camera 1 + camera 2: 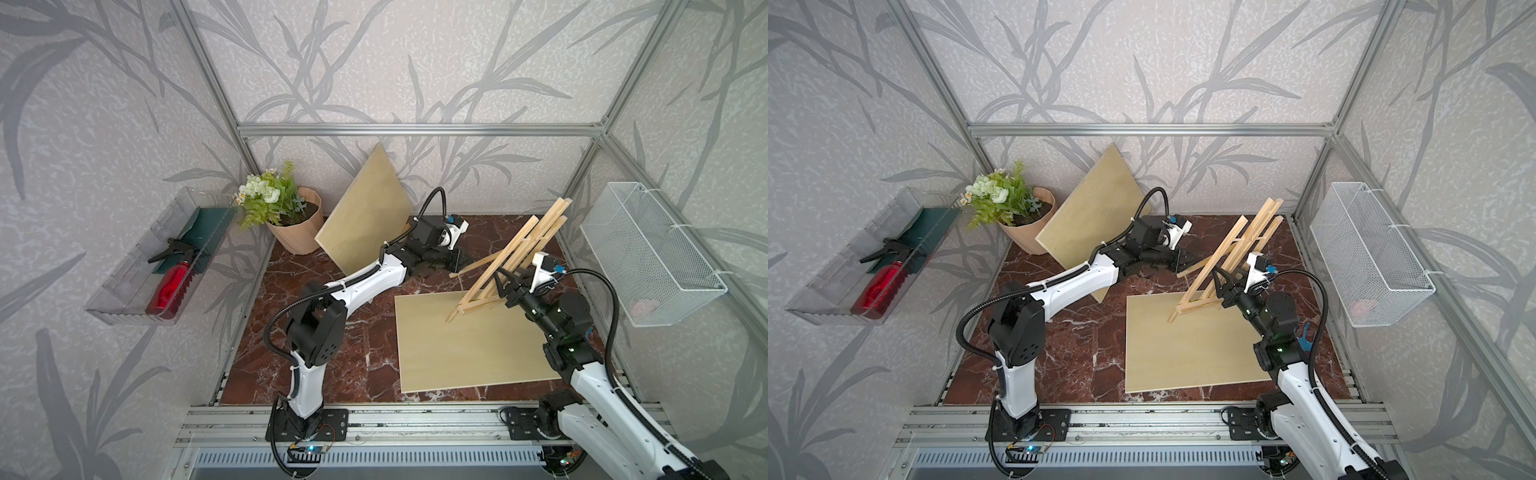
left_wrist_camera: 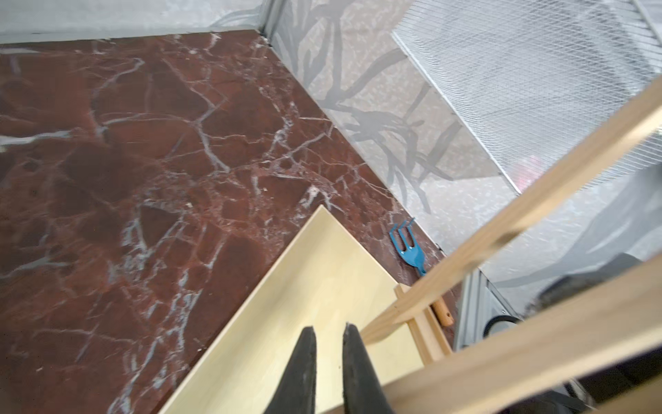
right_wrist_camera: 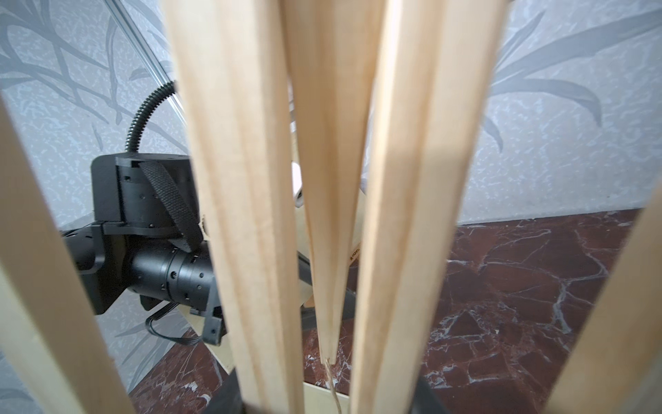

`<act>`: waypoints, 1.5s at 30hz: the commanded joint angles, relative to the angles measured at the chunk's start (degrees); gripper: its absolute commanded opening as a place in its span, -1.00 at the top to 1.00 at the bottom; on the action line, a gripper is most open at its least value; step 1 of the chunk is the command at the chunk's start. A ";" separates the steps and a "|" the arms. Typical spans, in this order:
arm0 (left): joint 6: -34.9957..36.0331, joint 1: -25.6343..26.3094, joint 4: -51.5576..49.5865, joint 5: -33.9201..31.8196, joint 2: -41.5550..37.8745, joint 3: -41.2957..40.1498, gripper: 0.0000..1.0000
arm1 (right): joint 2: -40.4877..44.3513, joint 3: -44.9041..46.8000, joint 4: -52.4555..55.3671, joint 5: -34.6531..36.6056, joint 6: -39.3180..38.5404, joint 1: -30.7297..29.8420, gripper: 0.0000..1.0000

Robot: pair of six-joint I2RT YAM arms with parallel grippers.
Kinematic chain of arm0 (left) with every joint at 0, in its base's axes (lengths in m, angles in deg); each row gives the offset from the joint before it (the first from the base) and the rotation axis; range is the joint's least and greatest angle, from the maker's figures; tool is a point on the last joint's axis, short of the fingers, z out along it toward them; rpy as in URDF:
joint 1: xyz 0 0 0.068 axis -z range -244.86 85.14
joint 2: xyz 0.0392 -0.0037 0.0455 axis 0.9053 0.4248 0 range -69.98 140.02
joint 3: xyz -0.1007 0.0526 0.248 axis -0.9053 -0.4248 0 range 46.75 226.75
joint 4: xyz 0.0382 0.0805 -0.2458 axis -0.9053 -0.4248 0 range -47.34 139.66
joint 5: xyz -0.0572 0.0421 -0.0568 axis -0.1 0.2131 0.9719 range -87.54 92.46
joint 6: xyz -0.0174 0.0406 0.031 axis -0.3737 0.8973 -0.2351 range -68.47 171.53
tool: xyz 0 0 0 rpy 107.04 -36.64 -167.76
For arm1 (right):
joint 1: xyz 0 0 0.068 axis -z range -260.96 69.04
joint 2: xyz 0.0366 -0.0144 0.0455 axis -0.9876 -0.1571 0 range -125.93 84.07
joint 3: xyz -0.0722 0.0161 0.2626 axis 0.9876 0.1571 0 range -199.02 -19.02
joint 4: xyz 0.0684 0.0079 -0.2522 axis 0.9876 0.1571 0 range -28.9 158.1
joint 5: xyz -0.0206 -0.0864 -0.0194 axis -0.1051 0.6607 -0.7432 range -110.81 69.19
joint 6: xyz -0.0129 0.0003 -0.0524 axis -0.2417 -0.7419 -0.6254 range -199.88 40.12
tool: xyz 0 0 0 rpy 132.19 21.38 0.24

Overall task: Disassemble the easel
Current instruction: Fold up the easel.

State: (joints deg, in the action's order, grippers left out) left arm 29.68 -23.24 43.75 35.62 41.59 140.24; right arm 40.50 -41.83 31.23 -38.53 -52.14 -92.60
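A: Where's the easel?
B: The easel (image 1: 536,232) is tilted, with its feet in the air above the flat board (image 1: 469,345). That board lies on the marble table (image 1: 332,353), right side. The top end points up toward the back right corner.
A: And the right claw?
B: The right gripper (image 1: 508,282) is low on the easel, clamped round the middle slats. The wrist view shows its dark fingers (image 3: 224,398) on either side of the bundle, part-way apart with wood between.
A: Left one?
B: The left gripper (image 2: 329,333) is nearly closed, with only a thin gap. Board colour shows through it and nothing sits between the tips. A slat end is just beside one finger. I can't tell if it pinches any wood. In a top view it sits at the tip of the back leg (image 1: 473,266).
A: Anything else?
B: A second board (image 1: 365,212) leans on the back wall, with a flower pot (image 1: 297,232) beside it. A small blue rake (image 2: 408,247) lies on the table by the right wall. The wire basket (image 1: 652,253) is on that wall. On the left wall there's a clear tray (image 1: 116,291) with a red spray bottle (image 1: 170,286).
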 commanded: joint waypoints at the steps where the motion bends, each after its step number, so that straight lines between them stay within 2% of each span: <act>1: -1.15 1.43 0.71 7.14 1.35 2.52 0.69 | 1.85 0.47 -5.46 2.78 1.08 0.72 0.11; 5: -1.82 3.49 1.72 9.98 2.01 3.24 0.70 | 2.48 1.16 -5.72 3.56 1.99 1.50 0.09; 7: -3.52 4.35 3.22 13.75 3.15 4.15 0.70 | 2.83 1.48 -5.93 3.95 2.44 1.88 0.09; 17: -11.54 5.22 8.80 25.89 8.38 7.76 0.75 | 2.97 2.36 -6.96 4.53 3.37 2.85 0.06; 23: -20.26 5.31 19.57 33.63 9.45 6.60 0.75 | 2.97 2.66 -7.13 5.09 3.85 2.94 -0.05; 25: -24.90 5.31 25.62 35.62 10.10 5.92 0.74 | 2.98 2.75 -7.13 5.32 4.06 3.03 -0.08; 28: -36.88 5.15 40.75 38.58 12.11 5.30 0.75 | 2.71 2.71 -7.00 5.42 4.07 3.08 -0.05; 31: -47.70 4.27 53.47 38.02 14.85 5.94 0.80 | 2.01 2.50 -7.26 5.00 4.25 3.07 0.12; 35: -53.76 1.99 58.90 36.40 17.01 6.47 0.83 | 1.44 2.22 -7.14 4.71 4.29 3.13 0.16; 39: -61.32 -0.75 69.67 33.69 16.56 4.09 0.84 | 1.81 1.39 -5.77 5.36 4.42 3.19 0.20; 42: -61.77 -3.13 71.98 31.40 14.04 0.41 0.84 | 2.48 -1.00 -1.93 7.04 3.95 3.20 0.24; 45: -56.73 -4.95 68.20 29.37 9.91 -3.94 0.84 | 3.39 -5.10 6.69 11.66 3.08 3.15 0.27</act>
State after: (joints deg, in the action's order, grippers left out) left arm -26.58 -26.89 107.96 67.01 56.63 139.08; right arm 42.09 -42.15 32.74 -31.16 -48.29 -89.47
